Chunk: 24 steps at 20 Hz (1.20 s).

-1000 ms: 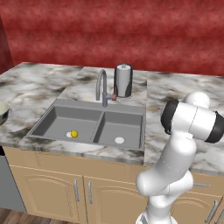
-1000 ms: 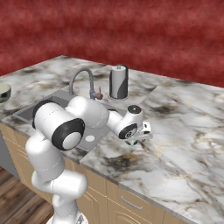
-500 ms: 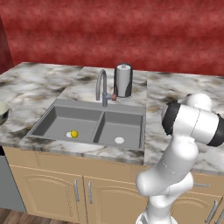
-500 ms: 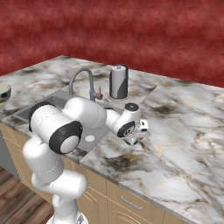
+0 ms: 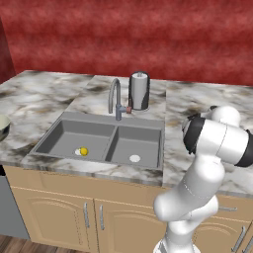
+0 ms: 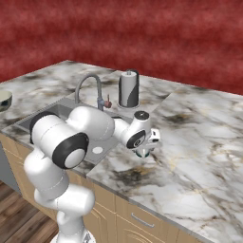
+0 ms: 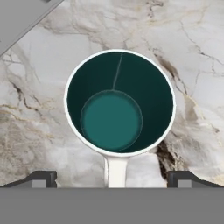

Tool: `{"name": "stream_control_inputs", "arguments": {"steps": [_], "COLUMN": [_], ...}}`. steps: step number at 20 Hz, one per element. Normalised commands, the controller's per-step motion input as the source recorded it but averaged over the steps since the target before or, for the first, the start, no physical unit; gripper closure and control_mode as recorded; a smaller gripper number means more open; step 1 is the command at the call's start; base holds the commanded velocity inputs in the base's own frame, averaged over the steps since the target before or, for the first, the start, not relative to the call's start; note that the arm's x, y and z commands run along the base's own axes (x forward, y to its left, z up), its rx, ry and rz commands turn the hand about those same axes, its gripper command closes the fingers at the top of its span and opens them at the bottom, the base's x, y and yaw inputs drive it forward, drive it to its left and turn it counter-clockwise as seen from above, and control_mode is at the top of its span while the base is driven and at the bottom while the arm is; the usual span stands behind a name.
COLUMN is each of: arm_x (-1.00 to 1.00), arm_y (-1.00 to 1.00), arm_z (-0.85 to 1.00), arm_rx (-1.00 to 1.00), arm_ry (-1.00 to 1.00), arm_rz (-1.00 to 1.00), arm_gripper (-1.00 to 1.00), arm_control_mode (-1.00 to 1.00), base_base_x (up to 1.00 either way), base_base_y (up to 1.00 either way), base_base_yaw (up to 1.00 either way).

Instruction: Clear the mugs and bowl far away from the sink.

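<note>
A white mug with a dark teal inside stands upright on the marble counter just right of the sink. Its handle points toward the hand. My gripper hangs open straight above it, and its fingertips stand wide apart on either side of the handle. In the right base view the hand covers most of the mug under the gripper. The pale bowl rests on the counter far left of the sink, also seen as the bowl.
A curved grey faucet and a grey canister stand behind the sink. A small yellow thing lies in the left basin. Open marble counter stretches to the right of the mug.
The hand has moved slightly over the mug and the arm has shifted a little. The jaws remain open.
</note>
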Motion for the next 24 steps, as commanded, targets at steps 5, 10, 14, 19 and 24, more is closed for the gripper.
{"name": "stream_control_inputs", "arguments": {"steps": [5,10,14,19,24], "arm_x": [0.00,0.00,0.00,0.00,0.00], "arm_y": [0.00,0.00,0.00,0.00,0.00], "arm_z": [-0.10,-0.05,-0.01,0.00,0.00], "arm_rx": [0.00,0.00,0.00,0.00,0.00], "arm_ry": [0.00,0.00,0.00,0.00,0.00], "arm_rz": [0.00,0.00,0.00,0.00,0.00], "arm_gripper": [-1.00,-1.00,1.00,1.00,1.00], "arm_control_mode": [-1.00,-1.00,-1.00,-1.00,-1.00], "base_base_x": [0.00,0.00,0.00,0.00,0.00], "base_base_y": [0.00,0.00,0.00,0.00,0.00], "base_base_yaw": [0.00,0.00,0.00,0.00,0.00]}}
